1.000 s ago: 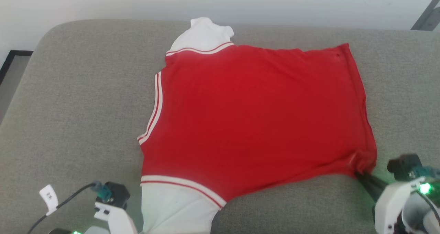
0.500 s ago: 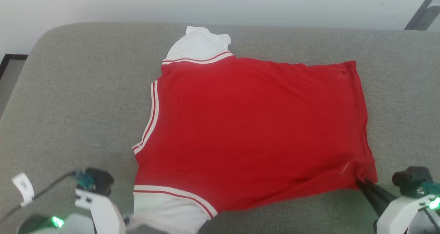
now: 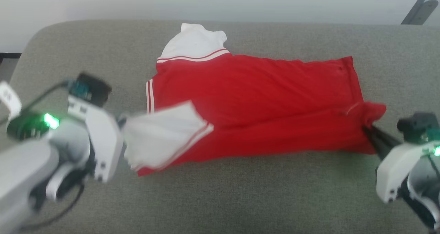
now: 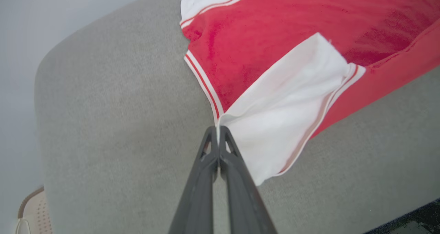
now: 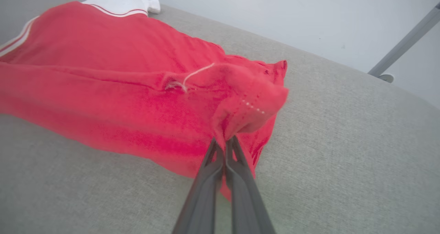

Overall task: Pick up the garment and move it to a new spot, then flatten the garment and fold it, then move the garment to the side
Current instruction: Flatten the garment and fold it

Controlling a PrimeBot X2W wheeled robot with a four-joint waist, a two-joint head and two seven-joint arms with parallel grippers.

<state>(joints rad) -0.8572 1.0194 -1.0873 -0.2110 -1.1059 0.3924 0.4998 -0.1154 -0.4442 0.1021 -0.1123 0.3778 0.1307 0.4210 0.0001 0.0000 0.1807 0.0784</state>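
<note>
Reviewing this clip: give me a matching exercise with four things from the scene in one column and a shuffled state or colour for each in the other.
Things:
1. left gripper
2. right gripper
3. far sleeve
4. cushion

States:
A. grey, beneath the garment
B. shut on the red hem corner
C. white, lying free of both grippers
D. shut on the white near sleeve

Pairs: 1-D, 2-B, 3-C, 4-A.
</note>
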